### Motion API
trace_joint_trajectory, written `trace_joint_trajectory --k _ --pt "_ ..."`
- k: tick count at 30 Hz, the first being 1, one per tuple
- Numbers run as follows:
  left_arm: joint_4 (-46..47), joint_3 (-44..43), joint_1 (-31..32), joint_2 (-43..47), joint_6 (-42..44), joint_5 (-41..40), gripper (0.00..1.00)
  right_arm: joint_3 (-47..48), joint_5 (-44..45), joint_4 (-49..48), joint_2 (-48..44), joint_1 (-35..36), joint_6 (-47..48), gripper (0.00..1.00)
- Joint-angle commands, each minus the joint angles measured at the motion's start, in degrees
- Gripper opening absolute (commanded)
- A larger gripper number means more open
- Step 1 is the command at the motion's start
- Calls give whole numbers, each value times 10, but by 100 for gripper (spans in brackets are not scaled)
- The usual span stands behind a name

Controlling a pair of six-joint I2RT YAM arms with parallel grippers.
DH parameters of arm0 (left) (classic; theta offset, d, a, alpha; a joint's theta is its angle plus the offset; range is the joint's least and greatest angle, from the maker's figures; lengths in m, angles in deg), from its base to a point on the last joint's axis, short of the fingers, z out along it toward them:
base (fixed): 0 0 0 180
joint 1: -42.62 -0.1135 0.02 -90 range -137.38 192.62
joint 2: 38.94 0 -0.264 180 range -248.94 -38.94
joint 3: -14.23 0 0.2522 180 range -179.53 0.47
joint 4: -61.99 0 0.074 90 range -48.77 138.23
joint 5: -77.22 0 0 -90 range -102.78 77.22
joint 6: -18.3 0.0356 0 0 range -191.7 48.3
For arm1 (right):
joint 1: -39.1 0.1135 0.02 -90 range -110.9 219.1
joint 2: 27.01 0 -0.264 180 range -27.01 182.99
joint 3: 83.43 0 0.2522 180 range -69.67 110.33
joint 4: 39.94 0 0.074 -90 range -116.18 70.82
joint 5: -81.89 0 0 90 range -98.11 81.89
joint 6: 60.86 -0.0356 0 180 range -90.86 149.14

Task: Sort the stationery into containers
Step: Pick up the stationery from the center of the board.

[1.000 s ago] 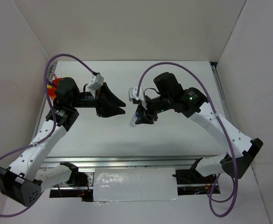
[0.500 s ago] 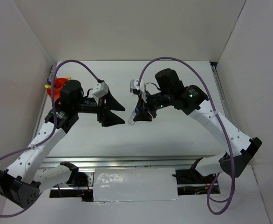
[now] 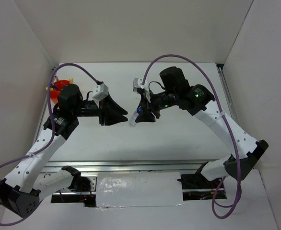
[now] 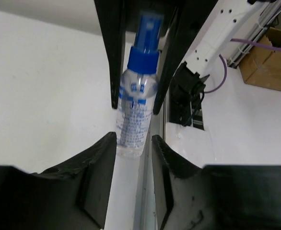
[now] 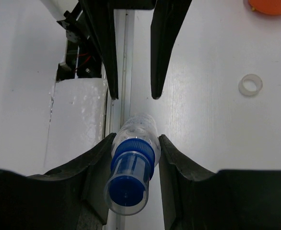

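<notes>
My right gripper (image 3: 142, 115) (image 5: 133, 139) is shut on the tiny clear blue-capped bottle (image 3: 134, 118) (image 5: 131, 167) and holds it in the air above the table's middle. The bottle's base points at my left gripper (image 3: 126, 115) (image 4: 133, 140), which is open, with its fingertips just short of that base (image 4: 131, 141). The orange-red cup (image 3: 59, 89) stands at the far left behind the left arm, with a pale yellow stick poking out; its rim shows in the right wrist view (image 5: 272, 5). The white tape ring (image 5: 251, 85) lies on the table. The other pens are hidden.
White walls close in the table on the left, back and right. A metal rail (image 3: 131, 165) runs along the near edge, with a white pad (image 3: 138, 189) below it. A cardboard box (image 4: 267, 62) sits beyond the table.
My left gripper has moved down a little. My right gripper has carried the bottle a little left, so the bottle's base now sits just beyond the left fingertips.
</notes>
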Motion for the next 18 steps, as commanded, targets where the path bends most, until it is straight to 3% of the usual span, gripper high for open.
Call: trace_joint_trajectory --k 1,9,18 --pt "135 1 -2 32 -70 18 45 -4 -28 20 -19 17 59 0" --pt "150 -41 29 -1 -85 28 37 3 25 44 -12 75 104 0" --pt "121 -66 48 -15 -70 21 32 28 36 41 10 80 81 0"
